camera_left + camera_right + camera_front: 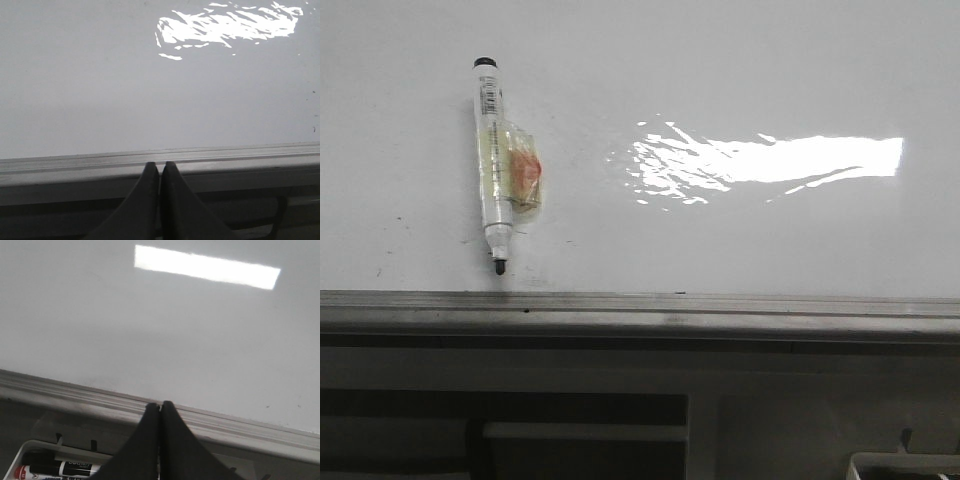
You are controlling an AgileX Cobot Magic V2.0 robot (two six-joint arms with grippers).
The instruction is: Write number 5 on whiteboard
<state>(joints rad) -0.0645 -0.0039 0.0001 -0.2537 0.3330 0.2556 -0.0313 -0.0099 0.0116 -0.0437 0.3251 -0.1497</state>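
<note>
The whiteboard point(720, 240) is a large glossy white board with a grey edge rail along its near side. No number 5 shows on it; I see only faint specks. A white marker point(496, 160) with a black tip lies on the board at the left, wrapped in clear tape, tip towards the rail. The grippers do not show in the front view. My left gripper point(160, 165) is shut and empty over the rail point(225, 152). My right gripper point(160, 405) is shut and empty over the rail point(75, 392).
Bright glare point(770, 160) covers the middle right of the board. A white tray point(30, 460) below the rail holds black markers point(55, 471); its corner shows in the front view point(905, 465). Grey cabinet panels point(580, 410) sit below the rail.
</note>
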